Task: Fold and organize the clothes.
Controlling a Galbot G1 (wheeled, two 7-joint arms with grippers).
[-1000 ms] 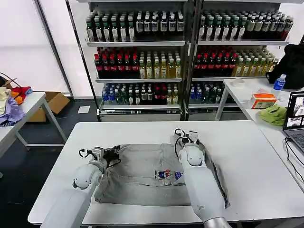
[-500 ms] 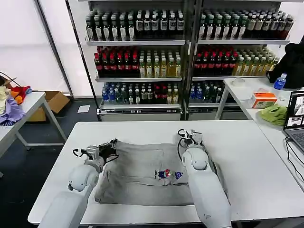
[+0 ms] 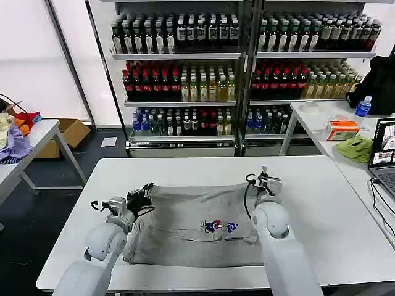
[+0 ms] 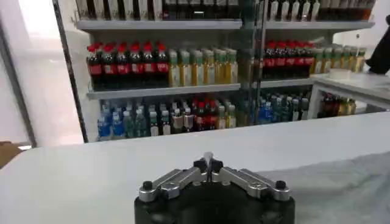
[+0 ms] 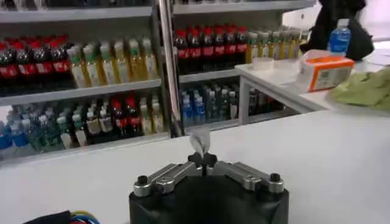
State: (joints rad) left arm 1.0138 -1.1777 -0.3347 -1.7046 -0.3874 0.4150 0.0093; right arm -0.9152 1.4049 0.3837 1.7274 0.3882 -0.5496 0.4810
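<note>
A: Layout? Clock from table centre, 12 = away from robot.

B: Shirt (image 3: pixel 191 225) lies flat on table (image 3: pixel 321 209), centre, nearer 6 edge; left gripper (image 3: pixel 147 190) at shirt's 10 o'clock corner, pinched on the hem; right gripper (image 3: pixel 264 179) at its 2 o'clock corner, a bit of cloth (image 5: pixel 200 141) nipped betw. its fingers.

A: Behind?

B: Shelves w/ bottles (image 3: pixel 185 80) at 12, beyond far edge; second table (image 3: pixel 327 120) at 2, w/ box (image 3: pixel 341 129) & laptop (image 3: pixel 384 151) on it; third table (image 3: pixel 31 139) at 10, garments (image 3: pixel 12 132) piled on it; carton (image 3: pixel 73 132) on floor just right of that one.
</note>
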